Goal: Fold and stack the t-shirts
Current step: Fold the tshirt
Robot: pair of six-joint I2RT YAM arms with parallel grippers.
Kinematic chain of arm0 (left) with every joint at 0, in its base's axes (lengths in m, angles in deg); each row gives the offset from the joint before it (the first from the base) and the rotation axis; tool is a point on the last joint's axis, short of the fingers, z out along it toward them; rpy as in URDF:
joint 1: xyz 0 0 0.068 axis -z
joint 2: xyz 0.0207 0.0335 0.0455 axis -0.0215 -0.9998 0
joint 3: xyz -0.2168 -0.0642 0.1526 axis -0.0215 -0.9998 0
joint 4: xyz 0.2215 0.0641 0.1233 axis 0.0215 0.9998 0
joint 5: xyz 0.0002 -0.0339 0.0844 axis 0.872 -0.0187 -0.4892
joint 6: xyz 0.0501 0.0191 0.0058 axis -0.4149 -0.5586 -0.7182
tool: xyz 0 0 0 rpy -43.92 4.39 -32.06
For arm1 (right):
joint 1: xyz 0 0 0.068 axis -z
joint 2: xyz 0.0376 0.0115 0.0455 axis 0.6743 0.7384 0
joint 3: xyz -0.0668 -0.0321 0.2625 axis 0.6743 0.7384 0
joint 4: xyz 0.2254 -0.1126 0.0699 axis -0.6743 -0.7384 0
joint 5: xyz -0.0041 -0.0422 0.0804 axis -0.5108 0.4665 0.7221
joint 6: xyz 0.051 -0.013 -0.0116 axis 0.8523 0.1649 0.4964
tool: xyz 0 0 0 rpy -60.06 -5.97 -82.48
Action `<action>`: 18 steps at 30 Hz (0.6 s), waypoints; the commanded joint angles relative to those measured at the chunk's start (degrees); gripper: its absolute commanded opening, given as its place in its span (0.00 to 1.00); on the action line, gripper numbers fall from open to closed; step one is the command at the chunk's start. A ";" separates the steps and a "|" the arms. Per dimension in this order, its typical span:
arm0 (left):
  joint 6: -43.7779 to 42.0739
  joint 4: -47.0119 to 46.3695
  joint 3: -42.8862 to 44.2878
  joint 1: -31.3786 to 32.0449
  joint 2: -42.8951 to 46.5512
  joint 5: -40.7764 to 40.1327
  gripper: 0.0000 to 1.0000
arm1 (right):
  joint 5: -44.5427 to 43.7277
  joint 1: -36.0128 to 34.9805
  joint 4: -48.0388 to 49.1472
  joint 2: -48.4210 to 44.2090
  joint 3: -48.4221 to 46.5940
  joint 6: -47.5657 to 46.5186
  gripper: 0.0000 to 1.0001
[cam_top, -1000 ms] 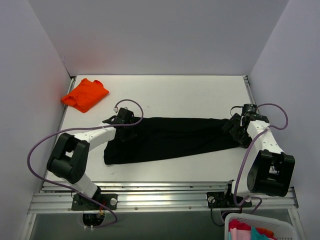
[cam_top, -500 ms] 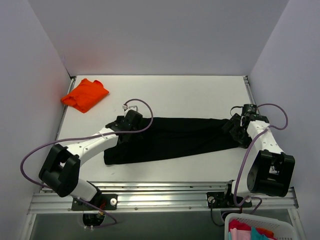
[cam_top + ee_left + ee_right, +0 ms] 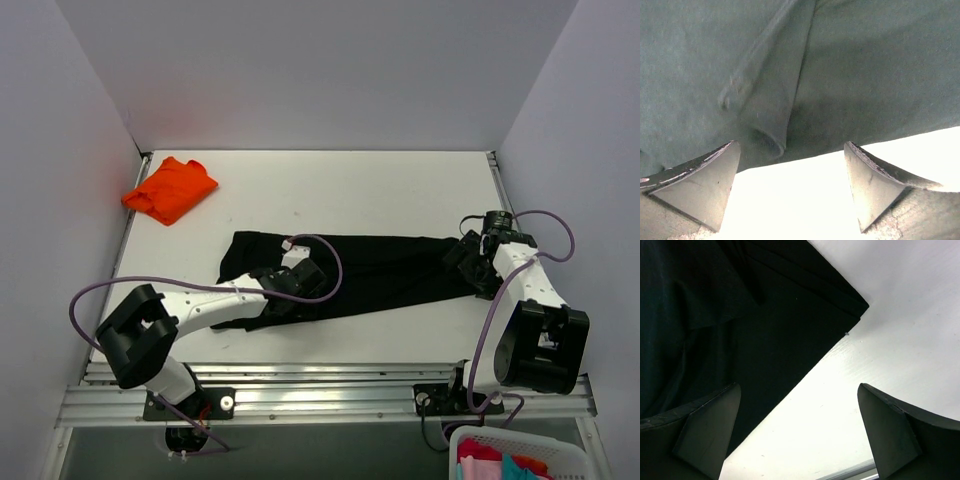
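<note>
The black t-shirt (image 3: pixel 390 270) lies as a long flattened band across the middle of the white table (image 3: pixel 350 190). My left gripper (image 3: pixel 300 282) hovers low over its near left part, open. In the left wrist view the left gripper (image 3: pixel 790 150) frames a rolled fold at the black t-shirt's (image 3: pixel 865 75) edge, with bare table between the fingers. My right gripper (image 3: pixel 470 262) is open at the shirt's right end. In the right wrist view the right gripper (image 3: pixel 799 387) holds nothing, and a corner of the black t-shirt (image 3: pixel 715 300) lies beside it. The folded orange t-shirt (image 3: pixel 170 188) sits at the far left corner.
Grey walls close in the table on the left, back and right. A metal rail (image 3: pixel 320 385) runs along the near edge. A white basket (image 3: pixel 510 460) with coloured clothes stands below the table at the near right.
My left gripper has moved right and toward the near edge across the black t-shirt, drawing its left end inward, and has opened and let go of the cloth. The right arm has stayed put.
</note>
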 commanded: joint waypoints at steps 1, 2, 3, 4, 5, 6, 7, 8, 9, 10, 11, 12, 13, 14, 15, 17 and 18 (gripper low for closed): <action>5.06 4.11 1.33 0.70 2.83 -4.53 0.94 | -0.51 0.25 -1.44 -2.45 0.60 0.14 0.99; 5.33 4.20 1.77 0.61 3.44 -5.31 0.94 | -0.33 0.25 -1.44 -2.62 0.77 0.22 0.99; 5.51 4.64 2.21 0.52 4.76 -5.84 0.94 | -0.33 0.25 -1.44 -2.80 0.86 0.31 0.99; 5.68 5.08 2.65 -0.26 5.38 -6.37 0.94 | -0.24 0.34 -1.53 -2.97 0.95 0.31 0.99; 5.77 5.35 3.26 -0.88 5.73 -6.81 0.94 | 0.02 0.25 -1.53 -3.06 0.95 0.31 0.99; 5.42 5.52 4.40 -1.67 6.26 -6.90 0.94 | 0.02 0.25 -1.70 -3.24 0.95 0.40 0.99; 5.07 5.52 4.93 -3.33 6.52 -6.99 0.94 | 0.02 0.25 -1.70 -3.41 0.95 0.40 0.99; 4.72 5.44 5.37 -4.13 6.70 -7.69 0.94 | 0.02 0.25 -1.79 -3.68 0.95 0.40 0.98; 4.11 5.00 5.72 -5.27 6.88 -7.52 0.94 | 0.02 0.34 -1.96 -3.68 0.86 0.40 0.98; 3.84 4.21 5.90 -8.24 6.79 -6.82 0.94 | -0.15 0.25 -2.14 -3.77 0.78 0.49 0.98; 3.75 3.86 5.90 -10.18 6.62 -5.95 0.95 | -0.16 0.34 -2.14 -3.77 0.78 0.40 0.98; 3.84 3.07 5.82 -12.20 5.83 -3.33 0.96 | -0.16 0.34 -2.32 -3.77 0.60 0.49 0.98; 3.58 2.02 5.29 -14.23 5.39 -1.65 0.98 | -0.16 0.25 -2.32 -3.68 0.51 0.57 0.98; 3.14 0.79 4.77 -17.90 5.12 -0.15 0.94 | -0.24 0.34 -2.32 -3.50 0.42 0.66 0.98; 2.53 -1.57 4.33 -19.59 4.34 2.47 0.91 | -0.33 0.25 -2.32 -3.42 0.16 0.84 0.98; 2.08 -3.43 3.62 -22.41 3.11 4.86 0.81 | -0.51 0.34 -2.23 -2.63 -0.19 1.10 0.98; 1.99 -4.40 3.71 -25.03 1.27 5.83 0.66 | -0.68 0.25 -2.32 -2.28 -0.71 1.28 0.99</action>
